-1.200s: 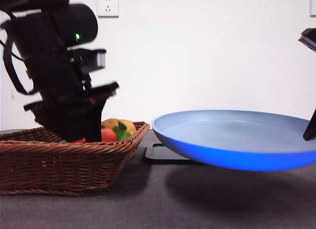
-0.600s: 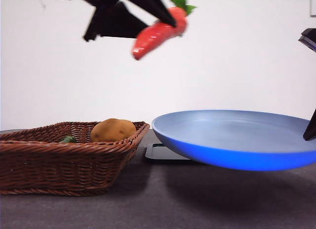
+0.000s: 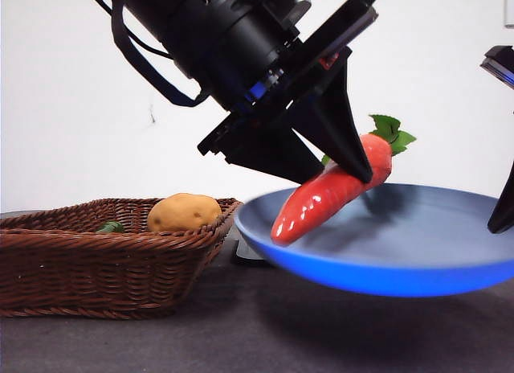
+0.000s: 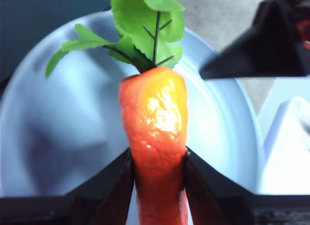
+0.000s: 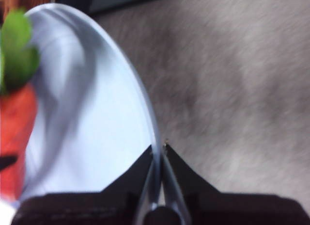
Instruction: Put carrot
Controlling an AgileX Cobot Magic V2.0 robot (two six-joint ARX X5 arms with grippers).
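step: carrying to plate | my left end effector (image 4: 157, 159) grips carrot (image 4: 155, 133) mid-body, leaves outward, tip low | plate (image 3: 418, 260) just beneath, rim pinched by my right end effector (image 5: 158, 148) | next: lower, let go | basket (image 3: 96, 268), potato (image 3: 184, 212) behind

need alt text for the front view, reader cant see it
A black gripper holds an orange-red carrot tilted tip-down over a blue plate raised off the dark table. At left, a wicker basket holds a potato.
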